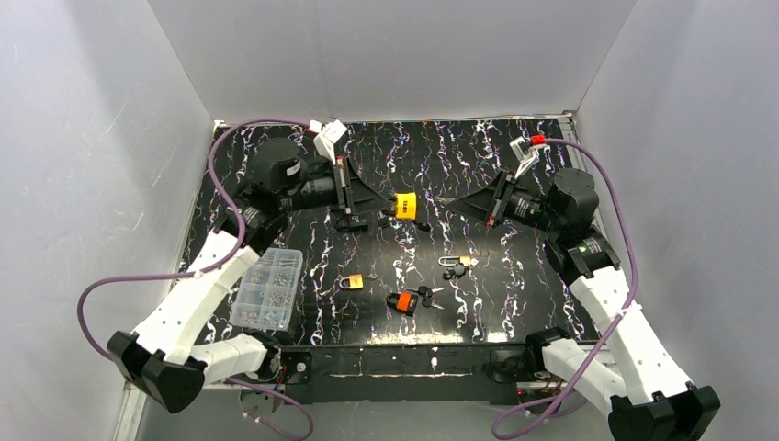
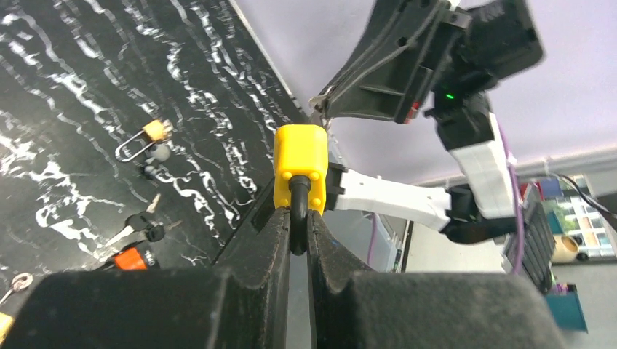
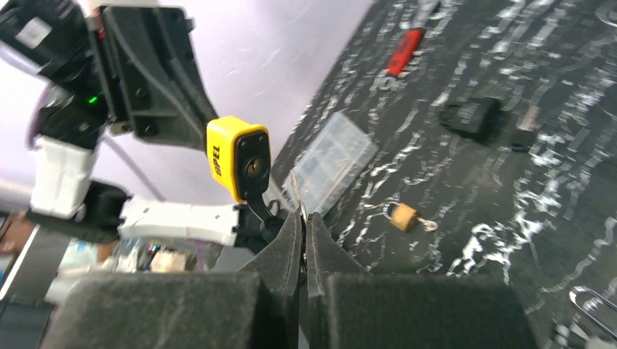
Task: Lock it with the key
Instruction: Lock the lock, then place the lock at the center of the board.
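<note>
A yellow padlock (image 1: 405, 206) hangs above the middle of the table. My left gripper (image 1: 386, 209) is shut on its black shackle (image 2: 297, 214), and the yellow body (image 2: 299, 167) sticks out past the fingertips. My right gripper (image 1: 447, 204) faces it from the right and is shut on a thin metal key (image 3: 297, 195). The key's blade points toward the padlock (image 3: 239, 158). The keyhole (image 3: 252, 167) faces the right wrist camera. The key tip is a short way from the keyhole, below and to its right, not touching it.
A brass padlock with an open shackle (image 1: 457, 264), a small brass padlock (image 1: 350, 282), an orange padlock (image 1: 400, 303) and black-headed keys (image 1: 427, 294) lie on the black marbled table (image 1: 514, 303). A clear box of screws (image 1: 266, 288) sits at the left. Black parts (image 1: 354, 221) lie under the left gripper.
</note>
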Controlling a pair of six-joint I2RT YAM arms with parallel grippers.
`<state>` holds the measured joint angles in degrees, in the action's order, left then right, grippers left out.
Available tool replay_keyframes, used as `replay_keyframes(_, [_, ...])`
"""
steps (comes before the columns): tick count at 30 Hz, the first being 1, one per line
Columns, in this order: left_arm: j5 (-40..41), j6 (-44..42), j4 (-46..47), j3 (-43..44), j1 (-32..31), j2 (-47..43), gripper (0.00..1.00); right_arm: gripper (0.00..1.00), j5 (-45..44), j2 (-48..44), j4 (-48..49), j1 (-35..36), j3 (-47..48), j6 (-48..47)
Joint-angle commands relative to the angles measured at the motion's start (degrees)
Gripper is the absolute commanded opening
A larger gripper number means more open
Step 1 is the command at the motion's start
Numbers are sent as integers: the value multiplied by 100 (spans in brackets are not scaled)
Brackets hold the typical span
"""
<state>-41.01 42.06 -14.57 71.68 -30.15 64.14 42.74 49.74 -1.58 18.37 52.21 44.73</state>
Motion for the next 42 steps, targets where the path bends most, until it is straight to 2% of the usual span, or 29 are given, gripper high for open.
replay_keyframes(1, [705,-48,-65,-100,24,597,0,1,-1383,203,-796,-47,-8,-297])
replay_keyframes(7, [932,382,708,-249,-2,1798,0,1,-2449,1021,-1503,-62,214,-408])
replay_keyframes(13, [876,507,1061,141,-76,3313,0,1,-3137,1744,-1735,-79,191,-292])
replay_keyframes(19, [480,895,1658,455,-87,4641,0,1,-2943,2354,-1960,-132,384,-380])
replay_keyframes(22, [275,1151,2067,525,-92,5023,0,1,-2867,2502,-1922,-139,383,-378])
replay_keyframes(29, [284,1040,1773,691,-96,5418,0,1,-2661,2950,-1915,-141,480,-455])
replay_keyframes(30, [353,937,1585,726,-96,5420,2,1,-2620,3033,-1901,-136,506,-463])
replay_keyframes(34, [765,454,614,882,-96,5414,42,1,-2473,3379,-1896,-141,659,-500])
replay_keyframes(38, [1064,57,81,994,-95,5350,57,1,-2361,3777,-1931,-139,871,-490])
replay_keyframes(42, [1442,-316,-412,1112,-96,5097,76,1,-2307,4136,-1942,-117,1013,-468])
